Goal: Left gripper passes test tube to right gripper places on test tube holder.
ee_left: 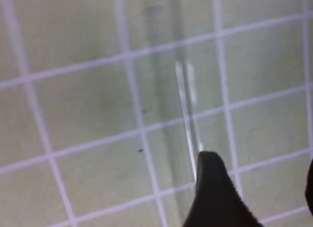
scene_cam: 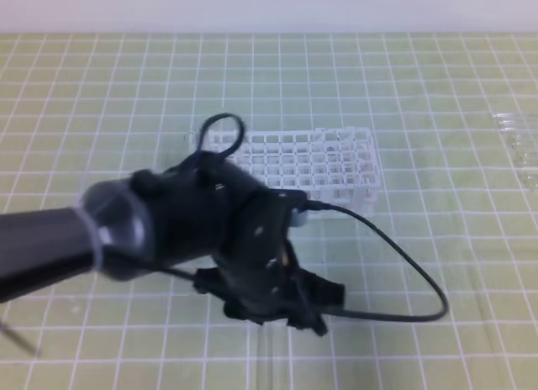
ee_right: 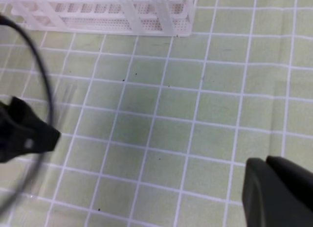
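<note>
My left gripper (scene_cam: 308,311) hangs low over the green grid mat at the front centre, pointing down with its jaws wide open and nothing in them. In the left wrist view a clear test tube (ee_left: 188,102) lies flat on the mat. It runs under the tip of one black finger (ee_left: 214,188), not between the two, and the left gripper (ee_left: 261,169) is open. The white test tube holder (scene_cam: 313,165) stands behind the left arm. My right gripper (ee_right: 268,164) shows only as dark fingers at the lower right of its own view, shut and empty.
Several more clear tubes (scene_cam: 519,146) lie at the far right of the mat. A black cable (scene_cam: 403,264) loops out to the right of the left gripper. The holder's front wall (ee_right: 122,16) shows at the top left of the right wrist view.
</note>
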